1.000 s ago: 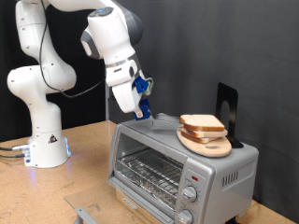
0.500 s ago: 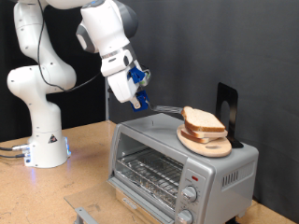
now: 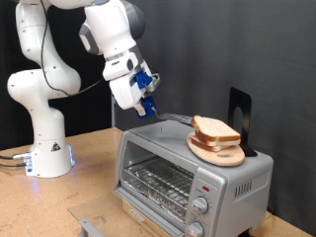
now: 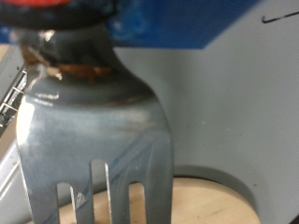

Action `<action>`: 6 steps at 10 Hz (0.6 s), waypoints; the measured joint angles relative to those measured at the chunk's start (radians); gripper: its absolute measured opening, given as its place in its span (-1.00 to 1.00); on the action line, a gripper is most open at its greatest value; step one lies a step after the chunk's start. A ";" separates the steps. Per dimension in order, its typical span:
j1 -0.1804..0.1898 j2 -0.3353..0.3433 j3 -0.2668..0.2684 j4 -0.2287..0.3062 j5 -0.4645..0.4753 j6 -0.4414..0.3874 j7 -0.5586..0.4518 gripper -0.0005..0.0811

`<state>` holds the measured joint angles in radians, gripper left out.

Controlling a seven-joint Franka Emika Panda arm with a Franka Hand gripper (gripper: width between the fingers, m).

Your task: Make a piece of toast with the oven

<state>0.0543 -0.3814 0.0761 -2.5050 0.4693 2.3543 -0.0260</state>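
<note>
A: So, where does it stand?

B: The end effector (image 3: 148, 102) hangs above the oven's (image 3: 188, 178) top, at the exterior view's left of the toast (image 3: 213, 128). It carries a slotted spatula (image 4: 93, 140), whose handle runs up into the blue fingers in the wrist view; I'd call it closed on that handle. The blade reaches toward the toast in the exterior view.

A: And the toast itself?

B: On a round board (image 3: 219, 150) on top of the oven. There look to be two slices stacked, though I can't be sure. The oven door looks open, with the rack bare inside.

A: How would you do this step well?

B: As a judgement only: keep the blade low and nearly flat, slide it between slice and board, and don't shove, since the board sits near the oven's edge. A slow, level lift should stop the bread tipping off the spatula.
</note>
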 joint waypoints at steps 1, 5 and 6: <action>-0.001 0.020 0.000 0.012 -0.011 0.000 0.011 0.09; -0.001 0.089 0.002 0.058 -0.016 0.005 0.018 0.09; -0.001 0.105 0.003 0.070 -0.016 0.009 0.019 0.09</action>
<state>0.0533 -0.2765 0.0795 -2.4348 0.4528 2.3634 -0.0069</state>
